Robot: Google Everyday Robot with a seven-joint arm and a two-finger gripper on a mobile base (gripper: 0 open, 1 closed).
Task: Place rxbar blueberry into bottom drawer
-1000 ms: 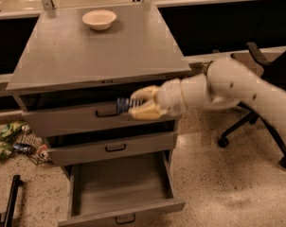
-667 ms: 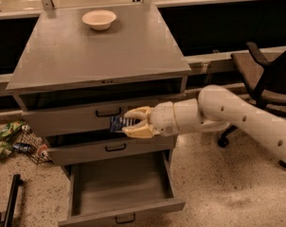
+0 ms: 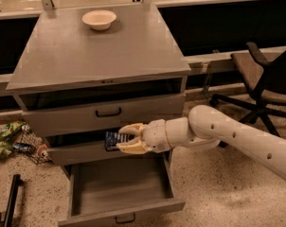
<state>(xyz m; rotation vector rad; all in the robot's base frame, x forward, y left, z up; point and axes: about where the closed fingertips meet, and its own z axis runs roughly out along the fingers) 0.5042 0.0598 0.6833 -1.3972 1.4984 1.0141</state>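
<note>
Rxbar blueberry (image 3: 110,140), a small flat snack bar in a dark blue wrapper, sits clamped between the 2 cream fingers of the gripper (image 3: 120,139) at centre frame, in front of the shallower grey middle drawer (image 3: 76,151). Its long axis seems to run roughly level, jutting left past the fingertips. The deep grey metal bottom drawer (image 3: 121,211) lies open directly below, so the drop is likely straight down.

Dark blue rxbar blueberry (image 3: 111,140), pinched in the hand (image 3: 121,140), hangs above the open bottom drawer (image 3: 133,211)

Dim warm light; claw (image 3: 120,139) before cabinet (image 3: 100,56)
</note>
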